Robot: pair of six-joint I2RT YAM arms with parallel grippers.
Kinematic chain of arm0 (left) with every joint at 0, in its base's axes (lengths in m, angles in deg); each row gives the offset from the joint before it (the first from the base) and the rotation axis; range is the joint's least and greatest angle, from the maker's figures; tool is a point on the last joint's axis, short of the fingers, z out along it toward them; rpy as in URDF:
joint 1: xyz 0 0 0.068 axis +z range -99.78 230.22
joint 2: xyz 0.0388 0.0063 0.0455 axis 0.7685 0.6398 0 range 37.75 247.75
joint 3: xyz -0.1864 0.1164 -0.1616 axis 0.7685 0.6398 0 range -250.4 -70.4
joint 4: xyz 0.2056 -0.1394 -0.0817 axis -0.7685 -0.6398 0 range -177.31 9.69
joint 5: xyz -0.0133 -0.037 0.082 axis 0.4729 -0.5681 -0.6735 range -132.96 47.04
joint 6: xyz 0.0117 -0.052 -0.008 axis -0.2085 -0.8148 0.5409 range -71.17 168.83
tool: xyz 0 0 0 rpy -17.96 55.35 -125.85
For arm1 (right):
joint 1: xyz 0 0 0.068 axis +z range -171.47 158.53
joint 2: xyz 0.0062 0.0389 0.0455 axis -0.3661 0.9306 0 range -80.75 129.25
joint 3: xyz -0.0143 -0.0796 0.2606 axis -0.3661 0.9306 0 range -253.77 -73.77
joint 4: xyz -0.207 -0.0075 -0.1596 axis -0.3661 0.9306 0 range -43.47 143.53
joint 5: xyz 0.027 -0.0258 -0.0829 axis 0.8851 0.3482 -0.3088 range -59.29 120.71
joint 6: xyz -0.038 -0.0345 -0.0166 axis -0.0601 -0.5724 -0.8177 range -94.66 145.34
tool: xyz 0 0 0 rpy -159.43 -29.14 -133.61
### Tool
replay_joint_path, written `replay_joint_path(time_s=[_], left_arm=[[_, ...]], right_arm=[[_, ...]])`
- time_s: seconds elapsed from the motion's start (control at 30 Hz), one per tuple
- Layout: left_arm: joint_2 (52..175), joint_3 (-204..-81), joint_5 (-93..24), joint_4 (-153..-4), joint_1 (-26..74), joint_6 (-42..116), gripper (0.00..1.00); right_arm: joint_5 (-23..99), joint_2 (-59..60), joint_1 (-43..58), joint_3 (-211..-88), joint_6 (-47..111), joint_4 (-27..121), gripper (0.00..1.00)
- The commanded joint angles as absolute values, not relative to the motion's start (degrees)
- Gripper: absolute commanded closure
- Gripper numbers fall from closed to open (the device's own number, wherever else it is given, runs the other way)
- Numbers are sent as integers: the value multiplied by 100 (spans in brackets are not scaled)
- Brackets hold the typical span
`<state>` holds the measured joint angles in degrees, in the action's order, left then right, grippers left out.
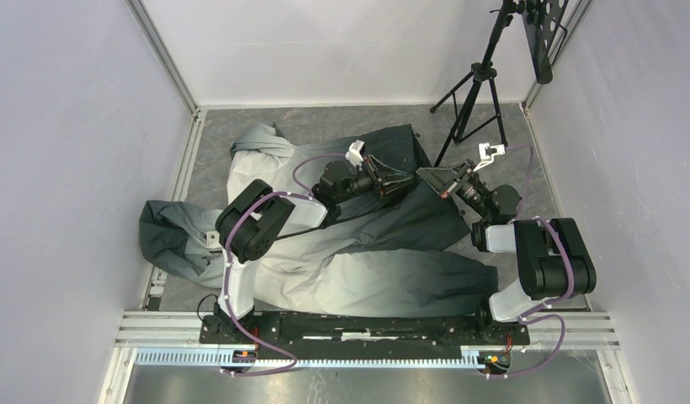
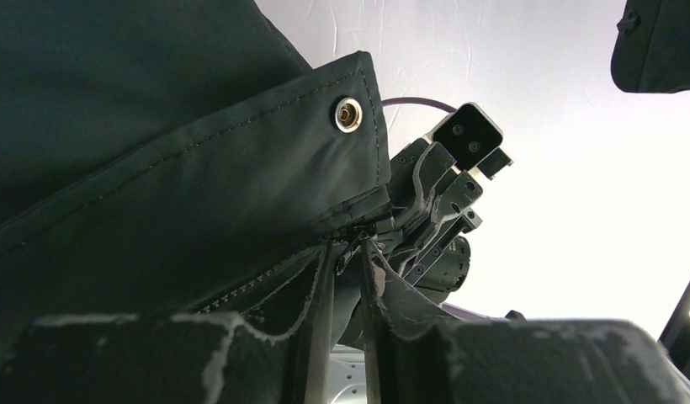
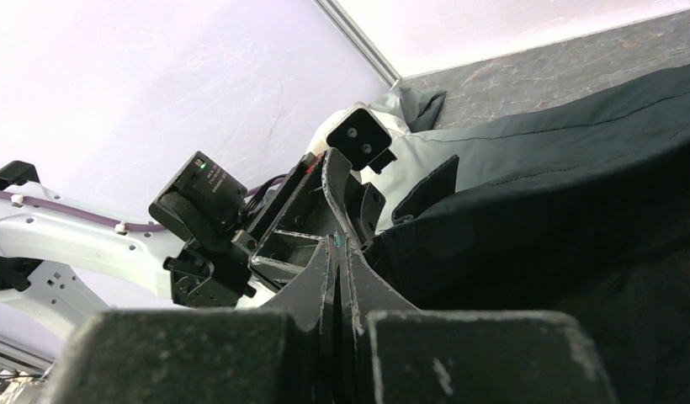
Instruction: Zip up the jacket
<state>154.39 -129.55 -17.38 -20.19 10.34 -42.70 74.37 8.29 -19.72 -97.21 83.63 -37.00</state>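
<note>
Top external view shows us the jacket (image 1: 384, 278) sprawled across the counter (image 1: 325, 126), its dark end lifted between both arms. Our right pincer (image 3: 337, 261) is clamped on the jacket there. Our left pincer (image 2: 348, 261) stands narrow at the zipper pull (image 2: 363, 229); we cannot tell whether it grips. We judge nearly the whole run remains.

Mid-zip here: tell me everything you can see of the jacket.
The jacket is a large, smooth woven fabric piece, light grey fading to charcoal, lying spread on the table with sleeves splayed. Its dark hem corner, bearing a metal snap beside the zipper, is lifted: the right gripper pinches it, and the left gripper's fingers flank the zipper pull.
</note>
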Motion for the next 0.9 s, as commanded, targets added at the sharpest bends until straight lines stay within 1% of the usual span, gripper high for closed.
replay_joint_path(time_s=[0.0,0.23,0.4,0.47,0.53,0.63,0.73,0.77,0.87], left_arm=[[15242,-13016,-1818,-1748,1058,-4049,77],[15271,-13086,-1793,-1849,1056,-4016,81],[15260,-13145,-1707,-2081,1058,-3867,92],[15247,-13183,-1662,-2195,1058,-3791,98],[15238,-13230,-1609,-2261,1058,-3731,98],[15253,-13245,-1585,-2330,1056,-3704,98],[15274,-13245,-1559,-2375,1058,-3687,98],[15293,-13251,-1544,-2375,1056,-3687,98],[15371,-13267,-1501,-2329,1058,-3764,98]], right_arm=[[7566,884,-1980,-9882,8376,-4206,100],[7565,882,-1979,-9874,8384,-4224,100],[7571,850,-1980,-9920,8233,-3938,100],[7604,803,-1981,-9972,8037,-3594,100],[7578,629,-1981,-10085,7567,-2713,98],[7354,274,-1980,-10531,6415,-515,88],[7121,167,-1980,-11384,5119,1913,69],[7069,193,-1981,-11639,4796,2600,66],[6922,194,-1980,-12136,4110,3708,55]])
